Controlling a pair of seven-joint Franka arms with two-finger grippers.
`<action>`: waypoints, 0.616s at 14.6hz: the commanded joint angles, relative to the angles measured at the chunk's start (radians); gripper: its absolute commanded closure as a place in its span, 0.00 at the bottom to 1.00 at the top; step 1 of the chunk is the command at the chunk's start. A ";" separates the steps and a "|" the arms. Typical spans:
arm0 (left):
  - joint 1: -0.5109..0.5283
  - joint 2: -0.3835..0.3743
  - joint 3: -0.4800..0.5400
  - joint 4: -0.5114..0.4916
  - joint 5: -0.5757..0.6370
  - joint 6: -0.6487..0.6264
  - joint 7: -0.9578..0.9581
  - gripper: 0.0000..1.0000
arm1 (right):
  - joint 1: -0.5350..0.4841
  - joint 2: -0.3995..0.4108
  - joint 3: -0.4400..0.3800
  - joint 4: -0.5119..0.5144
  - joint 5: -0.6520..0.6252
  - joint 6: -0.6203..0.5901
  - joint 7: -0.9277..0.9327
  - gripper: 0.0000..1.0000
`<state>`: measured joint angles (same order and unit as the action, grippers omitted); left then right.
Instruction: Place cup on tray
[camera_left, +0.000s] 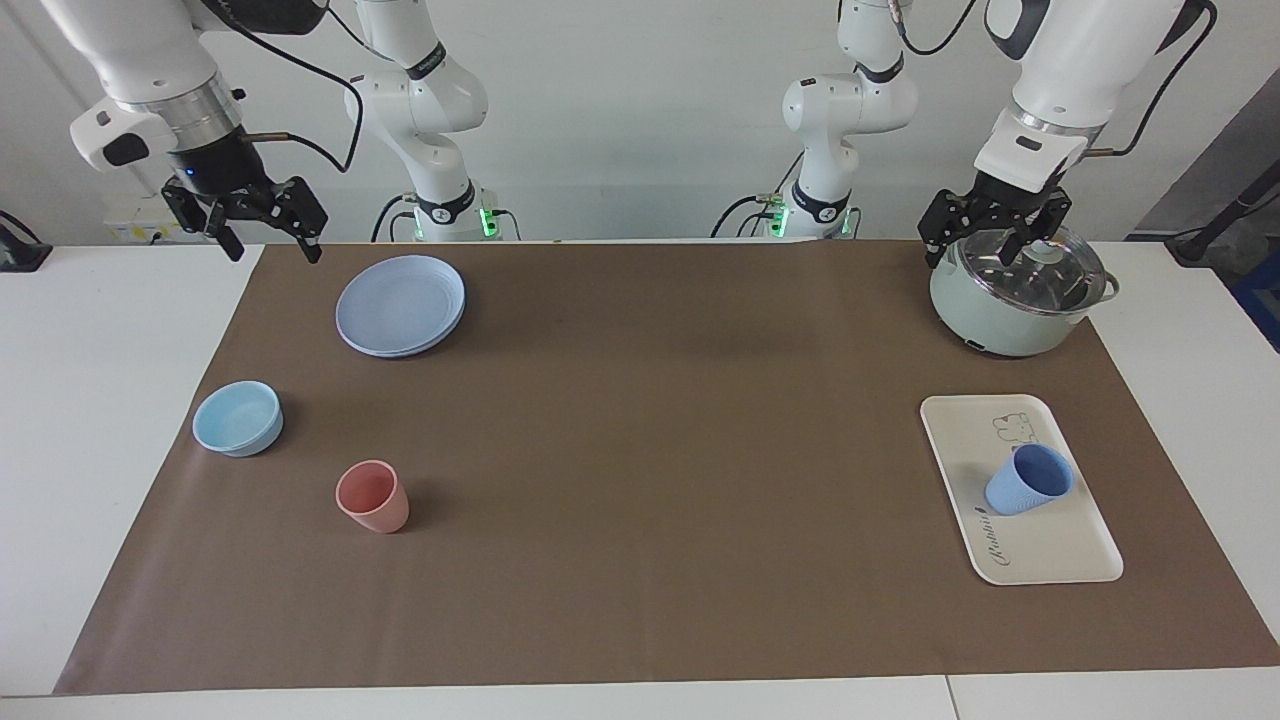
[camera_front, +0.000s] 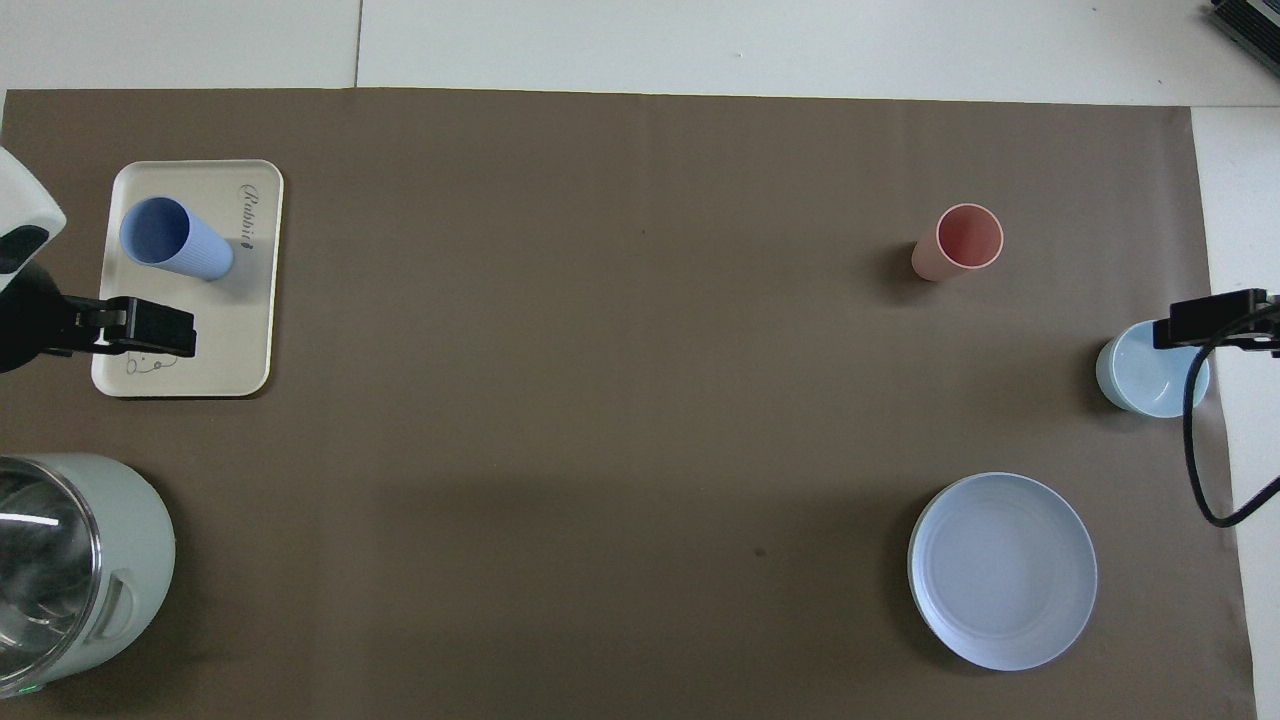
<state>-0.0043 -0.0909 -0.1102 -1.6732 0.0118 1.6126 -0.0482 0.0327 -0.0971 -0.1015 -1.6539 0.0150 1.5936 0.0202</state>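
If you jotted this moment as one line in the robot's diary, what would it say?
cup: upright on tray | left gripper: open, over pot, waiting | right gripper: open, raised near plate | placement looks done

Bright, even light is falling from above, and both views are staying sharp. Soft, short shadows are lying beside the pink tumbler (camera_left: 372, 497) and the plate (camera_left: 400, 305). The pot's glass lid (camera_left: 1035, 262) is catching white glare.

Pot (camera_left: 1010, 300) – plate (camera_left: 400, 305) – bowl (camera_left: 238, 418) – pink tumbler (camera_left: 372, 497)
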 joint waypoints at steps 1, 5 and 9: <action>0.010 -0.021 0.000 -0.025 -0.013 0.009 0.008 0.00 | 0.019 -0.033 0.023 -0.023 -0.052 -0.038 0.020 0.00; 0.010 -0.021 0.000 -0.025 -0.013 0.007 0.008 0.00 | 0.029 0.008 0.031 0.017 -0.058 -0.047 0.015 0.00; 0.009 -0.021 0.000 -0.025 -0.013 0.007 0.008 0.00 | 0.039 0.043 0.037 0.070 -0.035 -0.107 0.018 0.00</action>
<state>-0.0043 -0.0909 -0.1101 -1.6732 0.0118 1.6126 -0.0482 0.0725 -0.0876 -0.0678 -1.6482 -0.0227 1.5351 0.0224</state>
